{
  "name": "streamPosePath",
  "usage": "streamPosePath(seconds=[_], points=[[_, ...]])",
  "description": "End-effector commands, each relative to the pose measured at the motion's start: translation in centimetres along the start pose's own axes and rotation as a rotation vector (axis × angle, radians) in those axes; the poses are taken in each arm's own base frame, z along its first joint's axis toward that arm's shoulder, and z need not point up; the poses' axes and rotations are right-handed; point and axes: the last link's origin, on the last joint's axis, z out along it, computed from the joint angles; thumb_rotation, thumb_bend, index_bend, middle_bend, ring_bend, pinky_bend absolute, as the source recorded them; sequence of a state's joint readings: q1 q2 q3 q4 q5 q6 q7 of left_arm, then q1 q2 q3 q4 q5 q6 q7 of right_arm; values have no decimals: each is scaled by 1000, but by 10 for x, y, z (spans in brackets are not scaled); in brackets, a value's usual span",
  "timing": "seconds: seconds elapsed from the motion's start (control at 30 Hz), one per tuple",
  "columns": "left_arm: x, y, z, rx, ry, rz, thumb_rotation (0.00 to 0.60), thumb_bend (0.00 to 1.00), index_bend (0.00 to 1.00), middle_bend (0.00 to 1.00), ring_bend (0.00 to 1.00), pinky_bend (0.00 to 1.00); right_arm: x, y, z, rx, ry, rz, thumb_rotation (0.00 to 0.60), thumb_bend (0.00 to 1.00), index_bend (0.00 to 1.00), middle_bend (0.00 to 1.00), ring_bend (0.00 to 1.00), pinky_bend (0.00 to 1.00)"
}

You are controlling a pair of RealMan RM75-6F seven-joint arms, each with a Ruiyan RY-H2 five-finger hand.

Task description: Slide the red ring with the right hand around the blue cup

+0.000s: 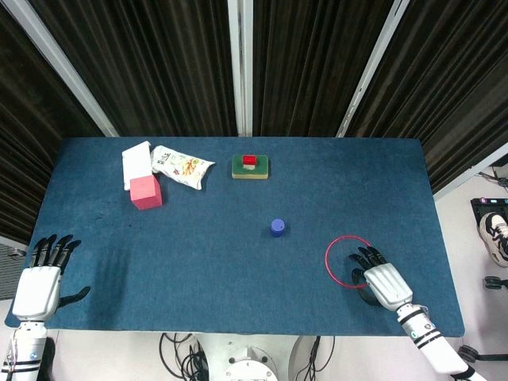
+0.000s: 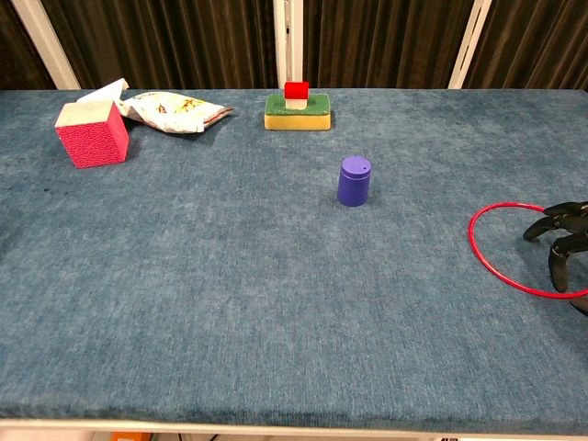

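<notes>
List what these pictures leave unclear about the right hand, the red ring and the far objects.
- Right hand, chest view: the frame's right edge cuts it off; only dark fingertips show.
- Contact with the red ring: in the head view the hand covers the ring's right rim, so whether the fingers touch it cannot be told.
- Red ring, chest view: the right edge clips its rim.
- Snack bag: print too small to read.
- Left hand: absent from the chest view.
</notes>
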State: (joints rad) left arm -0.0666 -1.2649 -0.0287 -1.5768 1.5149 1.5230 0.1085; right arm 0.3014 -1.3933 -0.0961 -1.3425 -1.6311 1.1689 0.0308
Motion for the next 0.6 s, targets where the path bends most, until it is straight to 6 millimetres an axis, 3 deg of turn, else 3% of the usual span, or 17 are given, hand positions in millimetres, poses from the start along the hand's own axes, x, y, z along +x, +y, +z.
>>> streamPosePath(seconds=[0.03,0.33,0.6], points=[[0,0,0,-1,1,-1,600,0,162,88,0,0,-1,0,0,-1,-4,1,600,327,545,156,0,0],[0,0,0,-7,10,-1,600,0,162,88,0,0,0,-3,-2,-2,11,14,600,352,651,206,0,0],[0,0,1,-8,11,-2,600,0,162,88,0,0,16,-5,-1,6,57,22,600,355,668,217,0,0]])
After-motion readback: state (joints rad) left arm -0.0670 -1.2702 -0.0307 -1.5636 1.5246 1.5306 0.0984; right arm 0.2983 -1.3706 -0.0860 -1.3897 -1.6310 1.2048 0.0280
